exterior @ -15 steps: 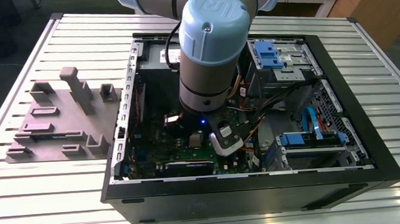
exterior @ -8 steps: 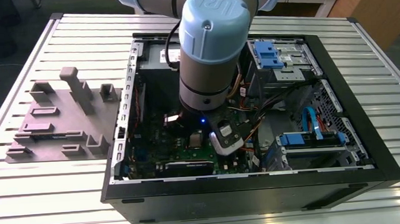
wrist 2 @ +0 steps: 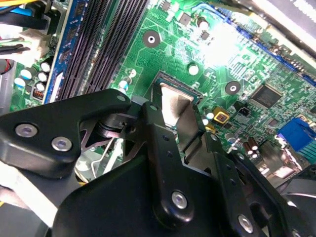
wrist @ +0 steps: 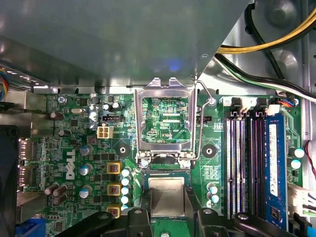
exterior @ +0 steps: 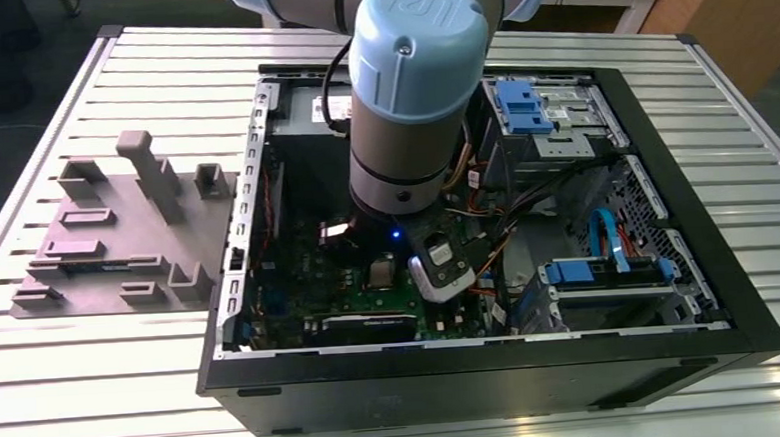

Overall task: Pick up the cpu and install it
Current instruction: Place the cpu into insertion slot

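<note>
Black gripper links lay closest to the lens in the second wrist view, and their two fingers pressed against opposite edges of the cpu, so the jaws were clenched on it. Its silver top faced up and it sat level over the socket on the green motherboard; whether it was fully seated could not be told. The first wrist view gave the same grasp: gripper, cpu between the fingertips. The socket's metal load plate stood swung open just beyond the chip, on the side away from the gripper. Black memory slots ran beside the socket, with a blue memory module just past them, and yellow cables crossed above.

On the exterior view's clock face, centred on the open computer case, a grey plastic fixture with upright blocks lay at nine o'clock, on the exterior view's left, on the slatted metal table, close beside the case. The arm reached down into the case near its centre, over the motherboard. Blue drive brackets sat at one o'clock and at four o'clock, toward the exterior view's right.
</note>
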You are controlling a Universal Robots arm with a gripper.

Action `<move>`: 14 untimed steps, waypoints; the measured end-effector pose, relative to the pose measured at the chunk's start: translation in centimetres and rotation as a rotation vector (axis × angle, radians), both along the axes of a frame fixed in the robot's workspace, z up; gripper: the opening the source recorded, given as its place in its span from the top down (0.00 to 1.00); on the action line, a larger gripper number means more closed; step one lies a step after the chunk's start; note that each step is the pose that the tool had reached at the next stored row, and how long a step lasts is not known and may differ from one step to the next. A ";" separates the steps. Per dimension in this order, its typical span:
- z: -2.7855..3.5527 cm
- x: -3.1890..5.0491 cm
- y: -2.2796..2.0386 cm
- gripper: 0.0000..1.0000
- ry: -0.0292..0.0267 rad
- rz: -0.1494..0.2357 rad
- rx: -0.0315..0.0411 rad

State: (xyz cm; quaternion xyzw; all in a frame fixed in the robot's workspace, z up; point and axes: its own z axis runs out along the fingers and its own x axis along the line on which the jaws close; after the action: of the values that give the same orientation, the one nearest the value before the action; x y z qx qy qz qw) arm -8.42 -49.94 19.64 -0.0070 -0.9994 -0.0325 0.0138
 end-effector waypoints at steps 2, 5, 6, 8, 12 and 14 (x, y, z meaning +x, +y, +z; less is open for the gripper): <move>0.00 0.00 0.00 0.59 0.0000 0.000 0.0000; 0.00 0.00 0.00 0.53 0.0000 0.000 -0.0001; 0.01 0.00 -0.01 0.53 0.0001 0.000 -0.0001; 0.00 0.00 -0.02 0.53 0.0000 0.000 -0.0001; -0.14 0.00 -0.03 0.46 -0.0001 0.000 0.0001; -0.27 0.00 -0.04 0.46 0.0000 0.000 -0.0001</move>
State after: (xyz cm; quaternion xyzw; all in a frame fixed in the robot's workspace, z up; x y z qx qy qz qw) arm -8.43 -49.99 19.36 -0.0071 -0.9994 -0.0325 0.0138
